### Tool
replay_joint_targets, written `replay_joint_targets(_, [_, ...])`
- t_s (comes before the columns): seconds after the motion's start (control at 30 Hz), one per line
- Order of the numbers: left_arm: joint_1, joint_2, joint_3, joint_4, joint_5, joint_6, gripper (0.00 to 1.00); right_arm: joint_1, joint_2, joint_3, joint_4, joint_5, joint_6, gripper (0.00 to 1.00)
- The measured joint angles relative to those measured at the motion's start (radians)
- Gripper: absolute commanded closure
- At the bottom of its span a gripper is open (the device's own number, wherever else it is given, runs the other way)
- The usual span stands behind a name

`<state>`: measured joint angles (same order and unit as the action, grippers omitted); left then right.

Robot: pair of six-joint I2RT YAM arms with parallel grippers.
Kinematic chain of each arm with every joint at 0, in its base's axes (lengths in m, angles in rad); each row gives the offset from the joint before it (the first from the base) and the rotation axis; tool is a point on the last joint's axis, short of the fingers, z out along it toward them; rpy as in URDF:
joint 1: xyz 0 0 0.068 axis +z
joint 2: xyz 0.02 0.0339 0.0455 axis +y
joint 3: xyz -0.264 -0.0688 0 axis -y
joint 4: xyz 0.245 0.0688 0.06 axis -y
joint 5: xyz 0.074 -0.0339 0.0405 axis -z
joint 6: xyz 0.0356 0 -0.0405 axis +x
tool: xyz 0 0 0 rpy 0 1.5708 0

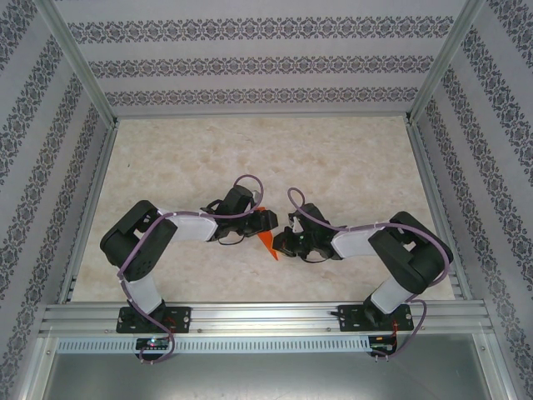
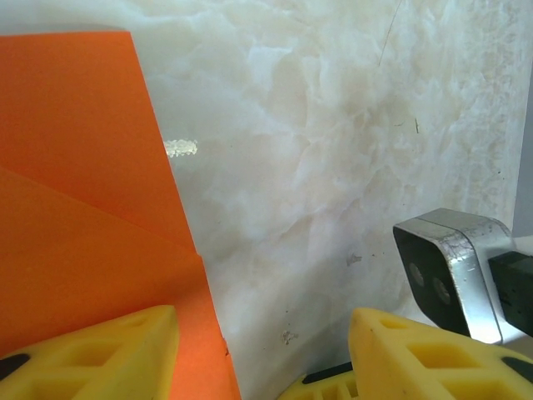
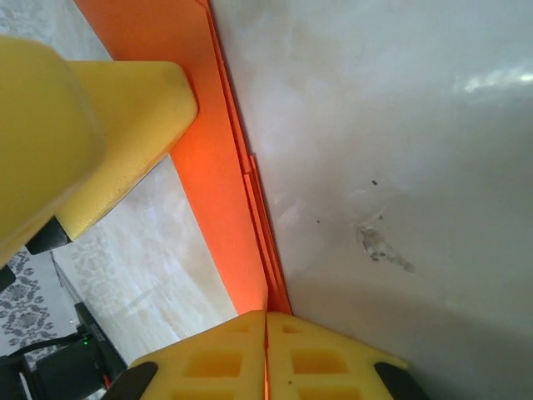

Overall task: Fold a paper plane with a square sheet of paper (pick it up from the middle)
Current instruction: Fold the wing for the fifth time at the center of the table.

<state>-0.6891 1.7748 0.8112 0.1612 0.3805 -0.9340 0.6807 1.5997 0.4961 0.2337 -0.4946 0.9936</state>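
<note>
**Fold in hand: right pinch sound, left fingers standing apart**

Nearest, at the bottom edge of the right wrist view, my right gripper has its yellow pads pressed together on the lower end of the orange sheet. The layered edge runs straight into the seam between them. Finding: the grip takes the edge only, so I judge that a hard pull would slip or tear it.

At the bottom of the left wrist view, my left gripper stands with its fingers apart and the sheet's edge, some table and a yellow fingertip of my right gripper between them. The left-hand finger overlaps the sheet, which fills the left of that frame and carries a diagonal crease. I cannot tell whether that finger touches the paper or hangs above it.

Further up the right wrist view, a yellow finger of the left gripper lies across the upper left, its tip overlapping the orange strip.

Overhead, both grippers meet at the centre of the table, with the paper a small orange point between them.

Judgement: the sheet is part folded, not yet a plane. To do this step well, I should:
- hold the right pinch firm as an anchor;
- lay the left finger flat on the paper;
- stroke slowly along the crease, away from the pinch, so the layers line up.

Risk: thin paper skating on the smooth table.
</note>
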Motion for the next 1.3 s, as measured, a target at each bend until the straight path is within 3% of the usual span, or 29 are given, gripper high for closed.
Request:
replay_joint_targets(0.23, [0.000,0.001,0.003,-0.004,0.003,0.007,0.42,0.003,-0.063,0.014,-0.143,0.008,-0.051,0.75])
replay_joint_targets(0.6, [0.000,0.006,0.017,-0.024,0.006,0.011,0.43,0.035,-0.075,0.061,-0.241,0.009,-0.109,0.66])
replay_joint_targets(0.9, [0.000,0.008,0.021,-0.031,0.006,0.014,0.43,0.053,-0.103,0.116,-0.297,0.032,-0.155,0.65])
replay_joint_targets(1.3, [0.000,0.011,0.026,-0.037,0.007,0.014,0.43,0.066,-0.039,0.152,-0.347,0.072,-0.185,0.72])
